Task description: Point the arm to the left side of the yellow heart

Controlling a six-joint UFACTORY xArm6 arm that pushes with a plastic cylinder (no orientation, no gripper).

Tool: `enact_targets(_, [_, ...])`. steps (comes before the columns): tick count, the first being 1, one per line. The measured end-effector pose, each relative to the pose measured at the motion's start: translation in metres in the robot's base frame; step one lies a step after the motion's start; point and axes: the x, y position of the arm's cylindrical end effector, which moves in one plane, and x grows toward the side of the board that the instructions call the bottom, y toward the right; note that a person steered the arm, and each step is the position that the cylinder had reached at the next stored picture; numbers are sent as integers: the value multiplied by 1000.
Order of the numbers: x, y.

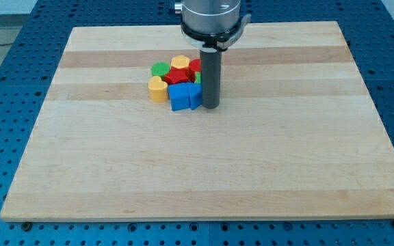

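Blocks are gathered in one tight cluster at the upper middle of the wooden board [204, 171]. Two yellow pieces can be counted: the yellow heart [157, 89] at the cluster's 9 o'clock edge, and a yellow block [180, 63] at 12 o'clock whose shape is a hexagon. One green block [160, 69] is seen at 10 o'clock, touching both yellows. Red pieces [181, 74] fill the centre; whether one or two cannot be told. Blue blocks [184, 96], seemingly two pressed together, are placed at 6 o'clock. A sliver of another green shows beside the rod. No gripper is fitted, so nothing is grasped; my tip [211, 106] is set at the cluster's 4 o'clock, touching the blue pieces, opposite the heart. Blue perforated table [19, 41] surrounds the board.
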Motion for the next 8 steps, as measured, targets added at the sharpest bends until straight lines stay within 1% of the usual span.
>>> enact_targets(1, [14,1])
enact_targets(2, [41,-10])
enact_targets(3, [42,-40])
enact_targets(4, [37,-47])
enact_targets(5, [28,-47])
enact_targets(7, [25,-47])
enact_targets(8, [36,-50])
